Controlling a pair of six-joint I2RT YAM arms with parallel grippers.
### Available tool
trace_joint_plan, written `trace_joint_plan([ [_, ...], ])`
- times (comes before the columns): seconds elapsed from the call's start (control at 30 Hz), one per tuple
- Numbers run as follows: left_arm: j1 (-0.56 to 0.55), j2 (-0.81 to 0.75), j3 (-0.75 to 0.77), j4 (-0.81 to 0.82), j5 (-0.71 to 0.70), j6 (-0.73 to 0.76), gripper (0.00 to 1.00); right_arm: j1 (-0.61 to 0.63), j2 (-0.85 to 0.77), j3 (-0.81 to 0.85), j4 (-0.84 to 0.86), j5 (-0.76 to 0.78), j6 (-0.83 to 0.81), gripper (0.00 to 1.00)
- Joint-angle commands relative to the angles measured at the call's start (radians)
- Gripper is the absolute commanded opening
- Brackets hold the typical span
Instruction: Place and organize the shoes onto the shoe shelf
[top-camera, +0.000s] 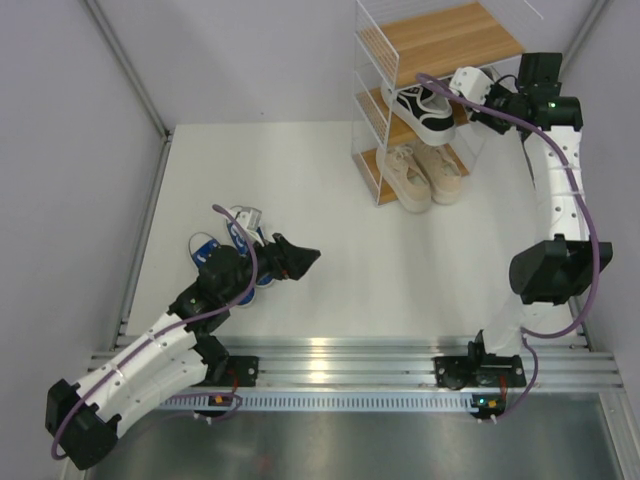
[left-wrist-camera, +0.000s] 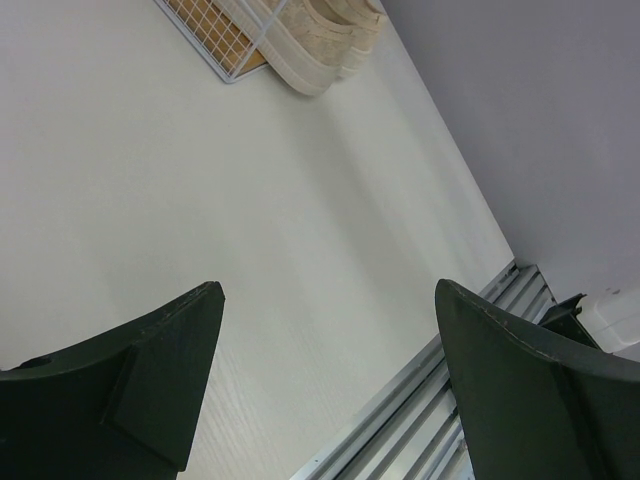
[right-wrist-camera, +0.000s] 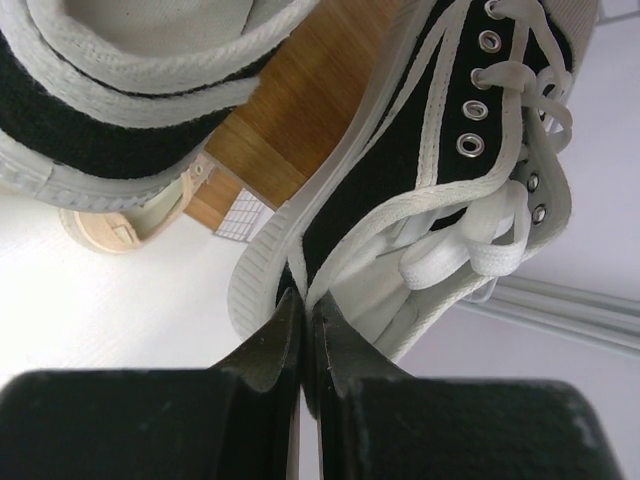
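I read the right claw (right-wrist-camera: 303, 308) as clenched: in the right wrist view its two dark fingers (right-wrist-camera: 262, 345) meet on the heel collar of one black sneaker (right-wrist-camera: 400, 170), pinching the white-edged rim. This grasped shoe sits at the front edge of the middle tier (right-wrist-camera: 290, 110) of the shoe shelf (top-camera: 440, 40), with its white laces and metal eyelets facing the camera. I cannot tell whether its sole rests fully on the wood. The second black sneaker (right-wrist-camera: 100, 110) lies just beside it on the same tier. In the top view the right arm reaches to the shelf from the right side. The beige pair (top-camera: 428, 172) stands side by side on the bottom tier, heels projecting over the white surface (top-camera: 330, 200) toward the arm bases. I read the left claw (left-wrist-camera: 330, 300) as released: in the left wrist view its fingers stand wide apart, with only the surface visible between them. It points across the surface toward the shelf and is well apart from it. The blue pair (top-camera: 240, 230) lies on the surface at the near left, just beside the left arm's wrist, which partly hides it.
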Motion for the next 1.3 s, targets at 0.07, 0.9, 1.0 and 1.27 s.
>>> trace_joint_plan([
  [0.07, 0.005, -0.001, 0.004, 0.047, 0.009, 0.003, 0.92, 0.052, -0.015, 0.061, 0.132, -0.024, 0.006, 0.00],
  [0.9, 0.005, -0.019, -0.008, 0.050, 0.008, -0.008, 0.92, 0.084, -0.040, 0.006, 0.118, -0.028, -0.008, 0.15],
  [1.0, 0.005, -0.024, -0.010, 0.050, 0.011, -0.010, 0.92, 0.083, -0.046, -0.002, 0.120, -0.025, -0.010, 0.20],
  [1.27, 0.005, -0.028, -0.007, 0.048, 0.012, -0.014, 0.92, 0.081, -0.075, -0.030, 0.139, -0.014, -0.008, 0.50],
])
